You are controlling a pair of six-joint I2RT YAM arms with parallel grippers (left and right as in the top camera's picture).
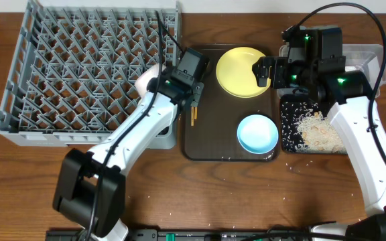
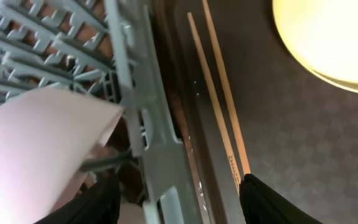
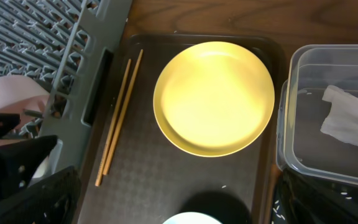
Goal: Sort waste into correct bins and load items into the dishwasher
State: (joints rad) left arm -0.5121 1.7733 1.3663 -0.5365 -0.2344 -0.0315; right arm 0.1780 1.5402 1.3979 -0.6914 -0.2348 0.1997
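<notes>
Dark fingers [image 2: 101, 202] of the left gripper [image 2: 179, 186] stand spread, straddling both the dish rack [image 2: 135, 93] rim and the chopsticks [image 2: 219, 93], which lie flat on the brown tray [image 2: 291, 143]. Closing here could catch the rim or pinch only one stick. Right wrist: the right gripper [image 3: 176, 193], also spread, hangs over the yellow plate [image 3: 213, 96], whose low edge may slip. Overhead, both arms crowd the tray and could collide.

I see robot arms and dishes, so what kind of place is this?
Probably a robot lab's pretend kitchen clean-up table, not a home kitchen. A grey dish rack sits on a wooden table, beside a brown tray holding a yellow plate and chopsticks.
</notes>
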